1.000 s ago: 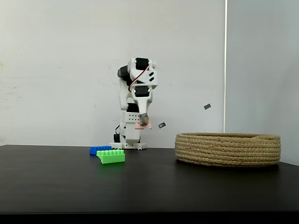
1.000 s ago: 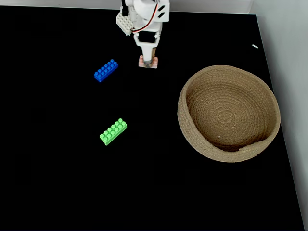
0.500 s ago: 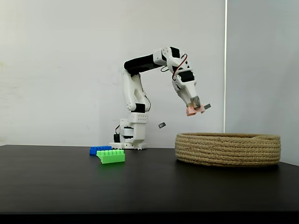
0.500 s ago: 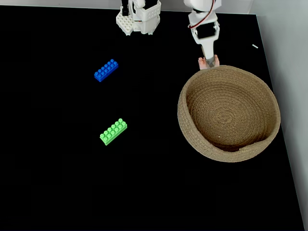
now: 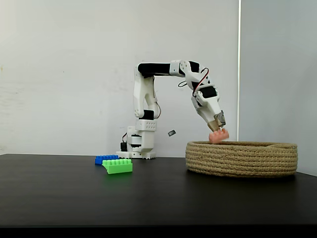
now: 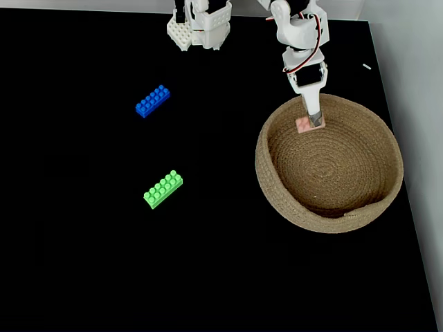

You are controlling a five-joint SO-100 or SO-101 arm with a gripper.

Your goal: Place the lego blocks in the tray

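The pink brick (image 6: 305, 125) is being let go by the opening gripper (image 6: 313, 122), just over the basket (image 6: 331, 214) rim at about 11 o'clock. The blue brick (image 6: 153, 101) and green brick (image 6: 163, 189) lie apart on the black table (image 6: 83, 263). A plain white wall (image 5: 64, 74) stands behind.

No legible text, labels, brand marks, numbers or signs in either fixed view. Checked arm, bricks, basket, table and wall: 0 readable characters on any surface.
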